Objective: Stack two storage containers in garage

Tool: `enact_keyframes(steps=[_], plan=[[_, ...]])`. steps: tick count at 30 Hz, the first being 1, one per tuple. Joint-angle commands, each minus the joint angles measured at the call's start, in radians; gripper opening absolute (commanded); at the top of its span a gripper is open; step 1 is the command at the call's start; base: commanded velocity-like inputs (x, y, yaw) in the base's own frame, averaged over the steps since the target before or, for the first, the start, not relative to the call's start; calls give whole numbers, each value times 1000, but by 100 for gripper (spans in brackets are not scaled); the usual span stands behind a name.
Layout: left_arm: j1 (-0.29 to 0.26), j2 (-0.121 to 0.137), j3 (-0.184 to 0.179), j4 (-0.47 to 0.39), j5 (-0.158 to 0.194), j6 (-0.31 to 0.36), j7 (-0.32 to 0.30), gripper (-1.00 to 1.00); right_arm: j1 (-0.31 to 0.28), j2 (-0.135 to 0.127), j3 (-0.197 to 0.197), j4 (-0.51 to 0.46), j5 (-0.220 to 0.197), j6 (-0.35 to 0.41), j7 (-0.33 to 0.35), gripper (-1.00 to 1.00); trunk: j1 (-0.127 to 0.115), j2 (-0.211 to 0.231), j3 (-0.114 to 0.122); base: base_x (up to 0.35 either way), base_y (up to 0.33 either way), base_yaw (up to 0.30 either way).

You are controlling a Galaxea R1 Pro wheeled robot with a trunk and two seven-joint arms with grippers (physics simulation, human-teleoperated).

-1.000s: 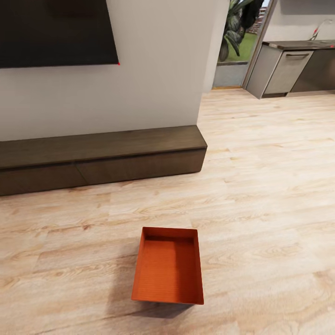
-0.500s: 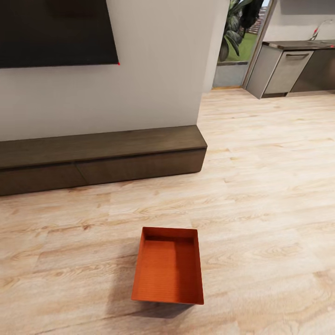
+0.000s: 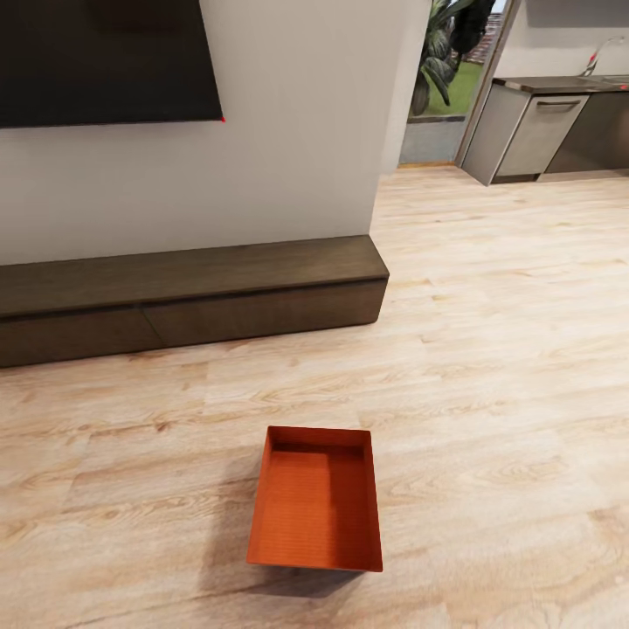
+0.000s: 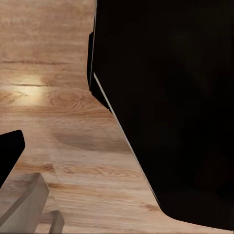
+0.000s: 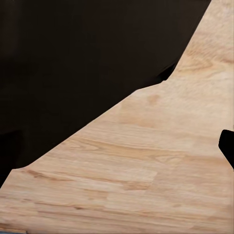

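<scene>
One storage container (image 3: 316, 509) sits open-side up on the light wood-plank flooring (image 3: 489, 349), well short of the dark wood bench (image 3: 188, 295). Whether either claw is spread cannot be told.

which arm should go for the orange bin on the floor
Hard to call. The storage container sits centred ahead on the wood floor, slightly left, so marginally left; both wrist views look down at planks.
</scene>
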Motion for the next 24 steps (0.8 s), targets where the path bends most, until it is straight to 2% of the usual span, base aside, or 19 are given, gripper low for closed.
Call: enact_keyframes(steps=[1, 6, 8, 9, 10, 11, 13, 14, 15, 17, 18, 20, 21, 22, 24], plan=[[0, 0, 1, -15, 5, -2, 1, 100, -1, 1, 10, 3, -8, -5, -3, 100, 0, 0, -1, 0, 0, 0], [0, 0, 0, -92, 5, 8, 1, 100, -2, -2, 9, -4, -13, -2, -7, 100, 0, 0, -1, 0, 0, 0], [0, 0, -1, -157, 3, 24, 0, 100, -12, -4, 8, -36, -15, 0, -9, 100, 0, 0, -1, 0, 0, 0], [0, 0, -1, -195, 2, 50, 0, 100, -18, -5, 7, -64, -15, 1, -11, 100, 0, 0, -1, 0, 0, 0], [0, 1, -2, -257, 1, 114, 1, 100, -29, -13, 6, -116, -15, 2, -14, 100, 0, 0, -1, 0, 0, 0], [0, 1, -2, -281, 1, 139, 1, 100, -33, -19, 5, -135, -15, 2, -16, 100, 0, 0, -1, 0, 0, 0], [0, 4, -2, -381, 0, 232, 4, 100, -50, -46, 3, -209, -16, 7, -24, 100, 0, 0, -1, 0, 0, 0], [0, 8, -2, -505, 0, 305, 4, 100, -77, -67, 1, -302, -16, 40, -40, 100, 0, 0, -1, 0, 0, 0], [0, 8, -1, -528, 0, 313, 4, 100, -84, -70, 1, -317, -17, 49, -46, 100, 0, 0, -1, 0, 0, 0], [0, 9, -1, -632, -2, 339, 3, 100, -123, -82, -2, -365, -18, 93, -79, 100, 0, 0, -1, 0, 0, 0], [0, 10, -1, -788, -12, 421, 4, 100, -199, -87, -5, -387, -21, 118, -111, 100, 0, 0, -1, 0, 0, 0], [0, 10, -1, -859, -17, 472, 5, 100, -232, -87, -5, -389, -27, 122, -115, 100, 0, 0, -1, 0, 0, 0], [-6, 8, -1, -906, -21, 528, 6, 100, -278, -87, -5, -391, -63, 132, -118, 100, 0, 0, -1, 0, 0, 0], [-61, 6, -1, -923, -23, 565, 6, 100, -348, -89, -5, -391, -115, 174, -122, 100, 0, 0, -1, 0, 0, 0], [-124, 1, -1, -925, -23, 576, 5, 100, -408, -89, -5, -391, -130, 192, -127, 100, 0, 0, -1, 0, 0, 0]])
